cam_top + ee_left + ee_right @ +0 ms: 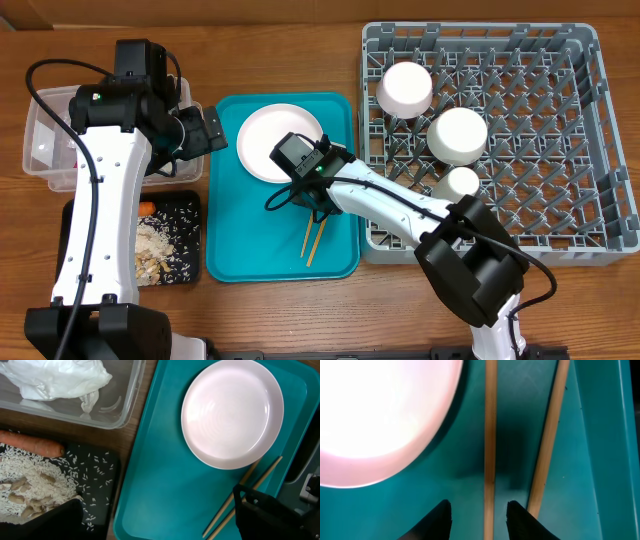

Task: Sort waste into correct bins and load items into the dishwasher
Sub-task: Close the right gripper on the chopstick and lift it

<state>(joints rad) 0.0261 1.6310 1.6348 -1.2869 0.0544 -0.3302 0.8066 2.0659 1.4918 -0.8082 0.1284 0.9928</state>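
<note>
While my right gripper (479,519) hangs low over them, the chopsticks (490,435) lie side by side on the teal tray (240,240), in its near right part, closer together at one end than the other. My fingertips (440,517) stand a little apart with one stick running between them. They do not touch it, and I hold nothing. The other stick lies just outside my right fingertip.

Just beside the sticks' far ends sits a pale plate (280,143), on the far half of the same tray. That tray fills the middle of the worktop.

Toward the right edge and far right corner stands the grey rack (560,150), with two bowls (404,88) (458,135) and a small cup (460,183) in its left part.

My left gripper (162,517) hovers above the teal tray's left side, spread wide and empty. At the left edge the clear tub (40,150) holds a white wad (55,377). Nearer the front edge, the black tray (185,215) holds rice (155,245) and a carrot (30,443).
</note>
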